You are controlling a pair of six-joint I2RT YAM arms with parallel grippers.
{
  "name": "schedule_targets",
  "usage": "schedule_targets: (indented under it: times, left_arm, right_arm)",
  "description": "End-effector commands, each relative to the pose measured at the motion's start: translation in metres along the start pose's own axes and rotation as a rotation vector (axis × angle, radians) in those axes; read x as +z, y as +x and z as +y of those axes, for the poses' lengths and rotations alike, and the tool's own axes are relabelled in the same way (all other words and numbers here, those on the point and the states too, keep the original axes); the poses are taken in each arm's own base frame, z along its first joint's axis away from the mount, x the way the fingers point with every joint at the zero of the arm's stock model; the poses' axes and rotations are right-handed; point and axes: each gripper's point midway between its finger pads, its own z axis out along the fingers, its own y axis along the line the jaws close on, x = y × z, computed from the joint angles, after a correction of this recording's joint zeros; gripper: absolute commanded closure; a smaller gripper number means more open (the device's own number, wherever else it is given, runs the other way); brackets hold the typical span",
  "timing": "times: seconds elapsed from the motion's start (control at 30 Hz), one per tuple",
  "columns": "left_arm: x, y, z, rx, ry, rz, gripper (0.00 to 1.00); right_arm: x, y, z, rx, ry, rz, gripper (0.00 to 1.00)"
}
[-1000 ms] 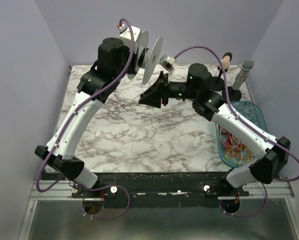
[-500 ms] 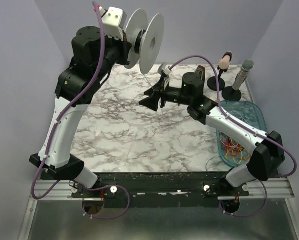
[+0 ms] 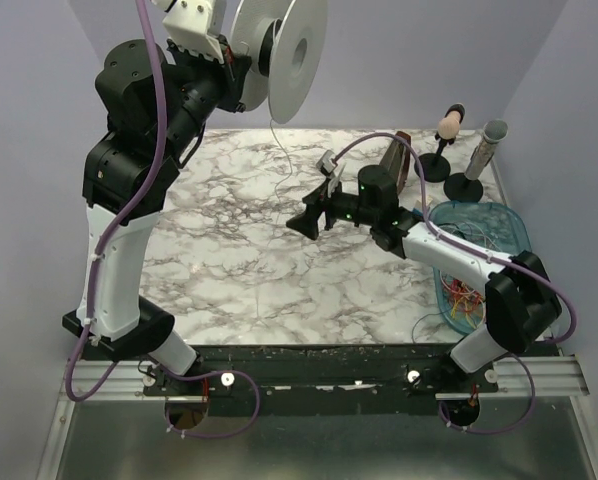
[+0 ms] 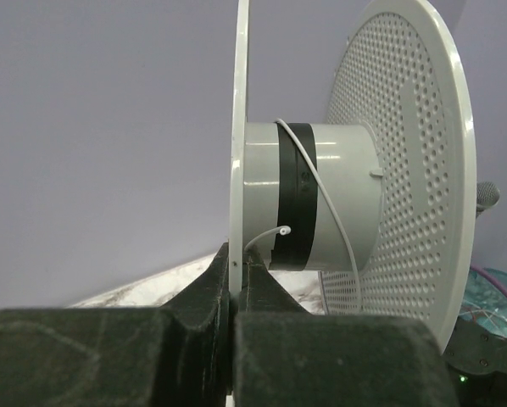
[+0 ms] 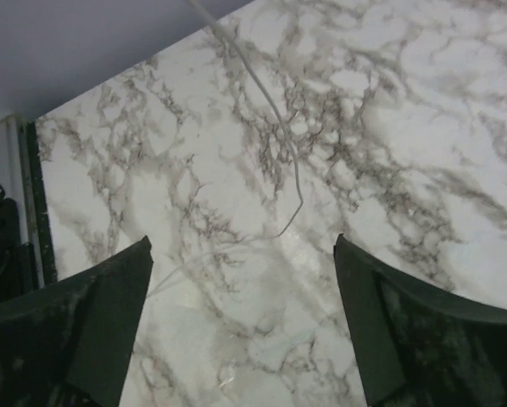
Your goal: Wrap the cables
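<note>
Spool (image 3: 297, 50) flange pinched in left hand (image 4: 234, 271), white cable (image 5: 298, 182) hanging vertically tableward, right hand (image 5: 241, 246) spread

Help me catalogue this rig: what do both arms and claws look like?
Left arm and right arm: white links, black rounded joints, purple cables alongside, small green lights on the right one. Left claw and right claw: matte black wedge fingers.

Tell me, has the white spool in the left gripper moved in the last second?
Yes. The white spool has moved up the top view, from level with the two stands to well above them, against the back wall.
</note>
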Motion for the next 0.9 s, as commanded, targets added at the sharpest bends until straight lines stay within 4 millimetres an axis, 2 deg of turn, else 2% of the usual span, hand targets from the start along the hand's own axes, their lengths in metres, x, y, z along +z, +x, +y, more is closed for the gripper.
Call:
schedule_targets:
  times: [0.0, 0.1, 0.2, 0.3, 0.43, 0.5, 0.57, 0.67, 0.7, 0.73, 0.87]
  left_arm:
    - [-0.007, -0.043, -0.003, 0.017, 0.016, -0.139, 1.00]
    - [-0.008, -0.051, -0.002, 0.027, 0.013, -0.165, 1.00]
    - [-0.010, -0.054, -0.003, 0.021, 0.020, -0.173, 1.00]
    - [-0.010, -0.054, -0.006, 0.012, 0.032, -0.173, 1.00]
    - [-0.014, -0.060, -0.007, 0.002, 0.039, -0.189, 1.00]
    - [-0.017, -0.063, -0.009, -0.005, 0.052, -0.197, 1.00]
    - [-0.020, -0.062, -0.010, -0.003, 0.059, -0.190, 1.00]
    - [-0.023, -0.054, -0.010, 0.009, 0.070, -0.158, 1.00]
    - [-0.023, -0.049, -0.009, 0.021, 0.076, -0.140, 1.00]
    - [-0.026, -0.043, -0.014, 0.037, 0.114, -0.121, 1.00]
    - [-0.047, -0.012, -0.035, 0.145, 0.283, -0.023, 1.00]
  right_arm:
    - [-0.005, 0.004, 0.002, -0.019, 0.004, -0.049, 0.00]
    - [0.007, 0.019, -0.003, 0.009, -0.008, -0.046, 0.00]
    - [0.023, 0.024, -0.017, 0.060, 0.025, -0.064, 0.00]
    - [0.041, 0.019, -0.021, 0.082, -0.003, -0.087, 0.01]
    - [0.064, 0.031, -0.037, 0.186, 0.029, -0.070, 0.01]
    - [0.070, 0.039, -0.044, 0.218, 0.048, -0.082, 0.05]
    - [0.073, 0.041, -0.045, 0.252, 0.032, -0.089, 0.18]
    - [0.068, 0.036, -0.043, 0.304, -0.006, -0.107, 0.76]
    - [0.062, 0.033, -0.045, 0.311, 0.003, -0.114, 0.90]
    - [0.054, 0.032, -0.051, 0.326, 0.026, -0.121, 0.99]
    - [0.001, 0.013, -0.091, 0.461, 0.115, -0.170, 0.99]
